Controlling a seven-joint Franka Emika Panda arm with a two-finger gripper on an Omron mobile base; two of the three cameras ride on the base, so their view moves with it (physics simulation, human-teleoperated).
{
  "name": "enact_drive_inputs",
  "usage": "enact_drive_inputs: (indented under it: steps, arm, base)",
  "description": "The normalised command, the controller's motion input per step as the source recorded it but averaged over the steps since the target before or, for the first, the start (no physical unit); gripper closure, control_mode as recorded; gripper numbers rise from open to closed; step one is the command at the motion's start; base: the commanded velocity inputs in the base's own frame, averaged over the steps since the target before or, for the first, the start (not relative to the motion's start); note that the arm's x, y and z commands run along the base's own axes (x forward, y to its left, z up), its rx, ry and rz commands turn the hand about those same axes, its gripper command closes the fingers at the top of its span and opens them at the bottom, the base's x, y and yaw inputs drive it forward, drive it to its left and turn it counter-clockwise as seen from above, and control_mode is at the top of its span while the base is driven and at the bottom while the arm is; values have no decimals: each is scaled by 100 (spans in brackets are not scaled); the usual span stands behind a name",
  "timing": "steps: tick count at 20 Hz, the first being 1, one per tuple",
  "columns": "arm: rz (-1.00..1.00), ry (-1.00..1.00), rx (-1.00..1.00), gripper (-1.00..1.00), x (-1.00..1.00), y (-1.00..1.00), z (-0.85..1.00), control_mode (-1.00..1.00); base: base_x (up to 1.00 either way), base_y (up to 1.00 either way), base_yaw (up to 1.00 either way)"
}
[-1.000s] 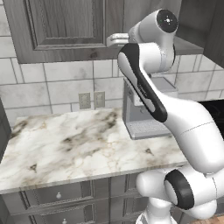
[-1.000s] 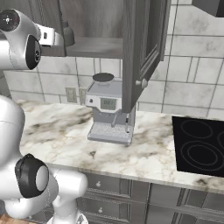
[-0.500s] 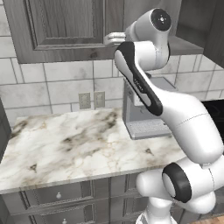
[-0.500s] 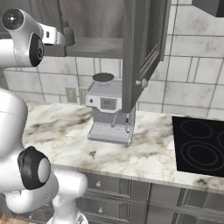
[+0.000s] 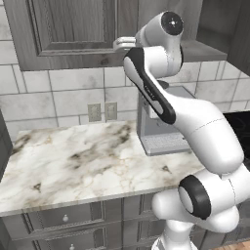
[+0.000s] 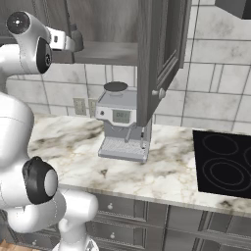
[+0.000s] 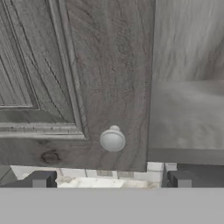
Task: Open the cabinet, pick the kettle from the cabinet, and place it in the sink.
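Observation:
The cabinet (image 5: 68,29) hangs over the counter, dark wood grain. Its left door (image 7: 87,65) is shut, with a round silver knob (image 7: 112,140) near its lower corner. The right door (image 6: 162,49) stands swung open, and a bare shelf (image 6: 108,51) shows inside. My gripper (image 7: 111,180) is open just below and in front of the left door's knob, its fingertips (image 7: 39,179) wide apart with nothing between them. From the base, the gripper (image 6: 74,40) is at the cabinet's bottom edge. The kettle and the sink are out of view.
A boxy silver coffee machine (image 6: 122,122) stands on the marble counter (image 5: 83,161) under the open door. Two wall outlets (image 5: 102,111) sit on the tiled backsplash. A black cooktop (image 6: 225,162) lies to the right. Grey drawer fronts (image 5: 63,217) run below the counter.
The arm's upper joints have risen and shifted a little left, and the hand has edged along the cabinet's bottom edge. The gripper stays open.

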Motion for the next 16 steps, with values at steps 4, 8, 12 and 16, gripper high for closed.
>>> enact_drive_inputs:
  steps: [4,8,12,16]
  arm:
    - [-7,4,-1,-100,23,3,-3,-100]
    - [-8,5,0,-100,23,12,-7,-100]
    - [-3,0,0,-100,27,14,-1,-100]
    - [-1,0,0,-100,29,3,0,-100]
  base:
    - [0,0,0]
    - [0,0,0]
    - [0,0,0]
    - [0,0,0]
